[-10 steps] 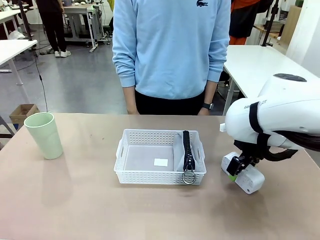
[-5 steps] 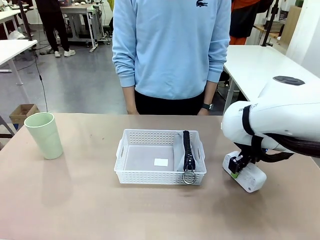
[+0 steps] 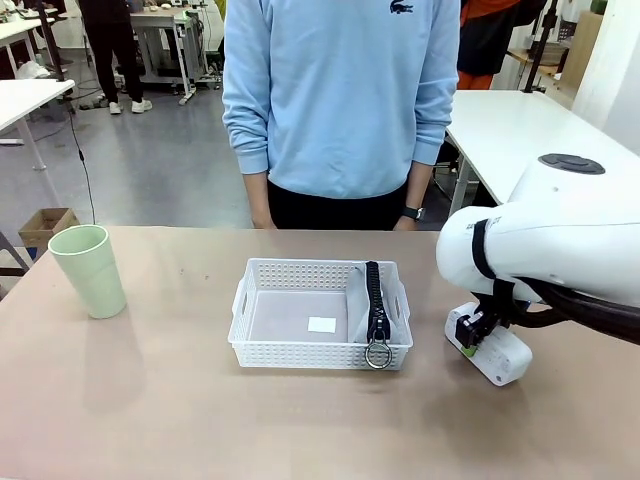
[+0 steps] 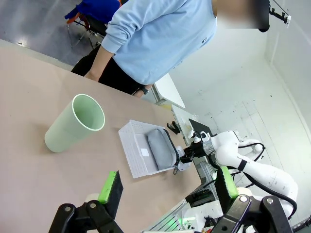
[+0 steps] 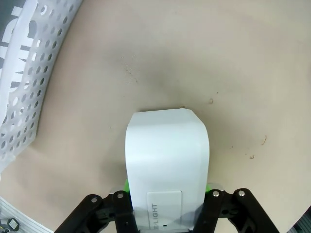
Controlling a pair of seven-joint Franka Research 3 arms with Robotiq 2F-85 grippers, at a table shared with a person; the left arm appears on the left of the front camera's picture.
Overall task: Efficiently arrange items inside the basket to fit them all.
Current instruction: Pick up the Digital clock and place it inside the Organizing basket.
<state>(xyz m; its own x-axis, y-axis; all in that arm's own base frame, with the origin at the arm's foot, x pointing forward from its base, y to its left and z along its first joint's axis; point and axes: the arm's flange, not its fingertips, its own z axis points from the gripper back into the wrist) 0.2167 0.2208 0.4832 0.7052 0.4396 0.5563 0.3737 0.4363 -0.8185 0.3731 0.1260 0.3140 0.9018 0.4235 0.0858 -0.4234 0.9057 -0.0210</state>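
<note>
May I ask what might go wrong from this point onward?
The right gripper holds the white rounded oblong box near one end, so it may tilt or slip when lifted. The grey zip pouch fills the right side of the white perforated plastic basket; coming from that side, the box could catch the rim or land on the pouch.

Pretty standard lab room: smooth grey floor (image 3: 160, 150), bright even light, and a pale beige work table (image 3: 140, 400) up front. There's a long white table (image 3: 515, 125) off to the right, a second white table (image 3: 25, 98) at the left edge, and a metal-legged workbench (image 3: 165, 25) further back. A small cardboard box (image 3: 45, 227) sits on the floor at left with a black cable (image 3: 82, 160) hanging near it, and the walls (image 4: 243, 63) look plain white.
</note>
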